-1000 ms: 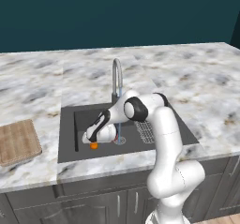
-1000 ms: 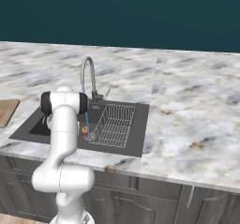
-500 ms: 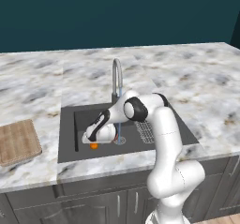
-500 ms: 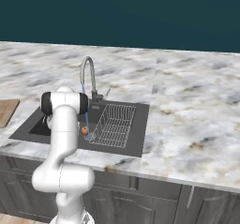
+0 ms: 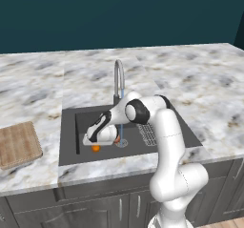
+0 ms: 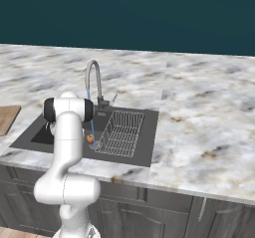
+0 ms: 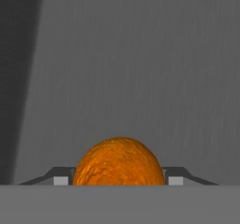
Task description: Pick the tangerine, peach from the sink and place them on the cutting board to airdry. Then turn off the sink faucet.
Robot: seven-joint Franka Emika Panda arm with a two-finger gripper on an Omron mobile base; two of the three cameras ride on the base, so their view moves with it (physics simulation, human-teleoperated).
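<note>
The tangerine (image 7: 118,162), a plain orange ball, rests on the dark floor of the sink (image 5: 86,118) left of the drain, seen also as an orange spot (image 5: 96,148) under the hand. My gripper (image 5: 94,144) reaches down over it, and in the hand view both fingertips (image 7: 61,181) press its two sides, shut on it. The peach (image 6: 90,139) shows as a small reddish fruit by the water stream, mostly hidden behind the hand in the left base view. The cutting board (image 5: 18,145) lies on the counter left of the sink. Water still runs from the sink faucet (image 5: 118,77).
A wire rack (image 6: 119,132) fills the right part of the basin. Marble counter (image 5: 190,79) surrounds the sink on all sides, and the faucet's arched spout stands just behind my forearm. Dark cabinet fronts run below the counter edge.
The jaws have come in from wide open to the tangerine's sides. The arm and the fruits have stayed where they were.
</note>
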